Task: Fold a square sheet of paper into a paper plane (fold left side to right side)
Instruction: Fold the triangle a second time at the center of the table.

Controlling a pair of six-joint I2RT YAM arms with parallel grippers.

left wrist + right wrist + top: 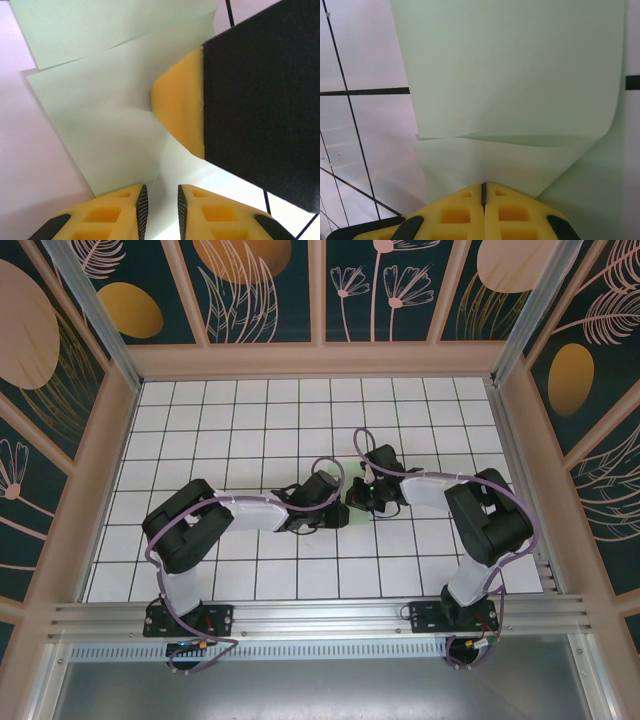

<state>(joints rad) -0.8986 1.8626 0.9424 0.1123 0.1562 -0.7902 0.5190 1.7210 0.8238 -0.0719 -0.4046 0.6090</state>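
Observation:
The square sheet of paper (95,105) is pale green and lies partly folded, one layer over another, with a soft ridge running toward my left gripper (160,205). Its jaws stand a little apart, and the ridge runs between them without being pinched. My right gripper (483,186) is shut, its tips resting on the sheet (510,75) just below a curled-over flap. In the left wrist view, one right fingertip (175,107) presses on the paper from the upper right. From above, the two grippers meet at mid-table, left (325,502) and right (358,500), covering the paper.
The white gridded table (250,410) spreads around the arms. Beige frame walls (120,440) close the left, back and right sides. An aluminium rail (320,615) carrying the arm bases runs along the near edge.

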